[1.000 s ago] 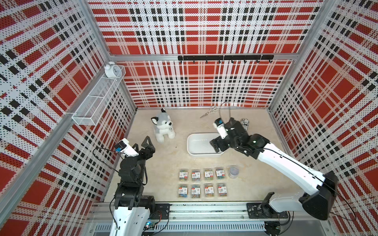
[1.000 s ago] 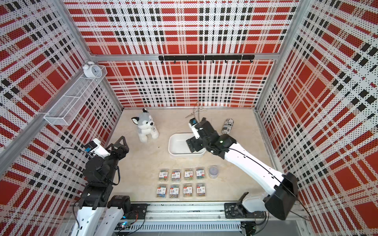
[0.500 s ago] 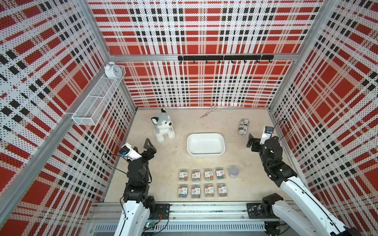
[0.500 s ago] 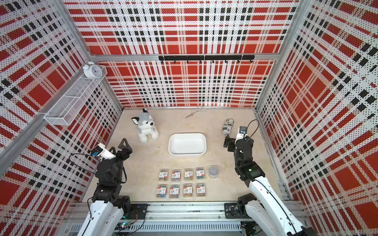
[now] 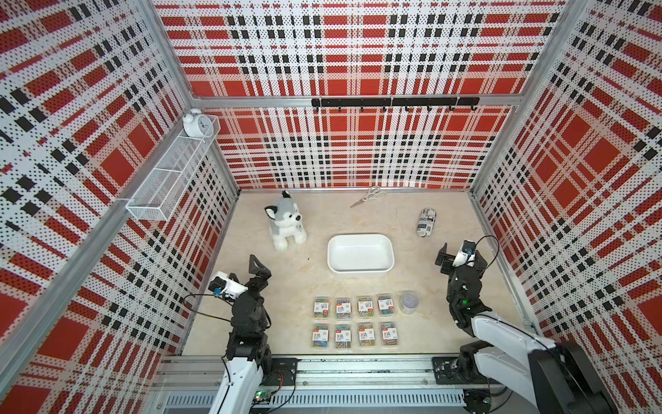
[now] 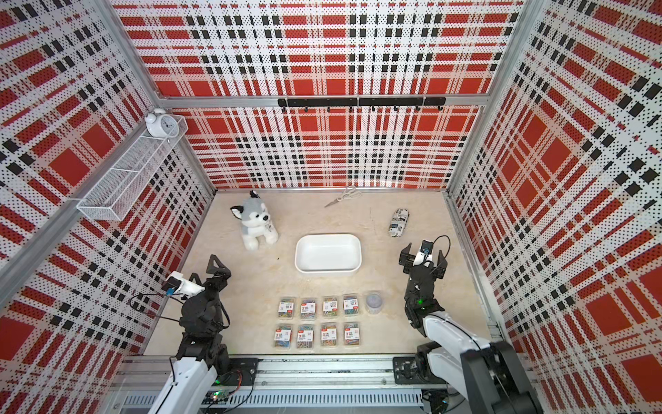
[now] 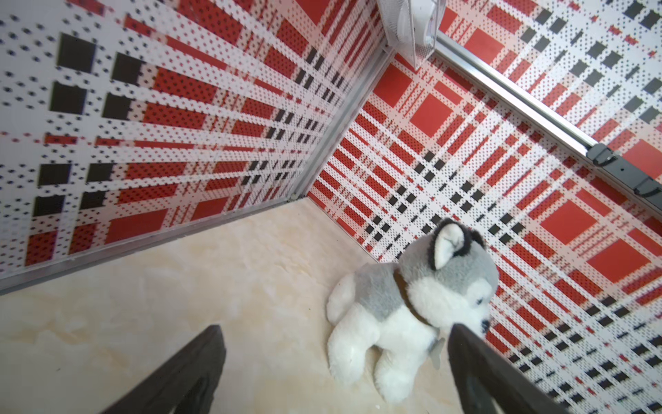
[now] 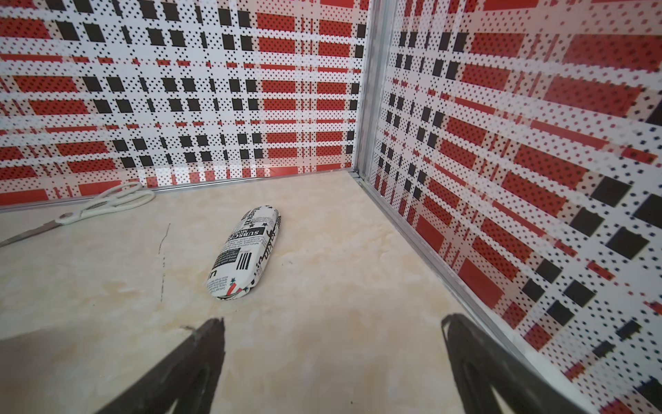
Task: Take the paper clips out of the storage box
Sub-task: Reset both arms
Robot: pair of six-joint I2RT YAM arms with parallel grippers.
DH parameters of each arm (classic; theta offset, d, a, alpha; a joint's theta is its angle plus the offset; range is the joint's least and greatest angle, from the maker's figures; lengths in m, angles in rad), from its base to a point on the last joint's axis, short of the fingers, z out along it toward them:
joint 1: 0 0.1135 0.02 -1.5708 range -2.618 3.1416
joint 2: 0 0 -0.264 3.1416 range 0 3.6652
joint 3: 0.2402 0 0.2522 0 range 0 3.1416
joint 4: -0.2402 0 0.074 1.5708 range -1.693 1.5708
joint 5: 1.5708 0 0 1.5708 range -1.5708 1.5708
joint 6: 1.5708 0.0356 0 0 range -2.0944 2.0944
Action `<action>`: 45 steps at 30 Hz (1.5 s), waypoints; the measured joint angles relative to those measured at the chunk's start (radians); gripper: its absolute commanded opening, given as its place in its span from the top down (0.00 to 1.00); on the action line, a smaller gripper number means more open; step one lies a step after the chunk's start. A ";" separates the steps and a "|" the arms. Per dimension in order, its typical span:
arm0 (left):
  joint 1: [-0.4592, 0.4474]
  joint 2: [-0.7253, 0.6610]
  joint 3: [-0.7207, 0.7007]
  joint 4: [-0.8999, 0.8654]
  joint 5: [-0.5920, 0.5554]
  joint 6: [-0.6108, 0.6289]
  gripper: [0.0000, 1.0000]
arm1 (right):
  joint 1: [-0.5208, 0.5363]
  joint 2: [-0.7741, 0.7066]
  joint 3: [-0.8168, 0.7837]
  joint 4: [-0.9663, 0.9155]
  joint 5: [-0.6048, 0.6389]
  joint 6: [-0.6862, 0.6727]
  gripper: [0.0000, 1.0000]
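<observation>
Sitting in two rows on the table (image 5: 304, 286), the cases (image 5: 365, 307) and tub (image 5: 409, 303) lie outside the empty box (image 5: 360, 237). They look light, stiff and slick; pinch each across its narrow width. The left end effector (image 6: 205, 271) and right end effector (image 6: 425, 256) both gape empty.

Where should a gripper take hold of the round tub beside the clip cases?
Probably pinch the round tub across its curved wall, coming straight down from above: it stands upright on the table. Set the jaws front-to-back, since a clip case sits close beside it.
</observation>
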 measured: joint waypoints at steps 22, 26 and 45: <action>0.100 1.086 0.000 1.064 0.054 0.274 0.02 | -0.182 0.405 0.068 0.399 -0.252 0.033 0.00; 0.076 1.151 -0.001 1.107 0.098 0.326 0.02 | -0.183 0.405 0.080 0.367 -0.270 0.042 0.00; -0.072 1.215 0.180 1.034 0.011 0.502 0.02 | -0.183 0.405 0.105 0.313 -0.274 0.043 0.00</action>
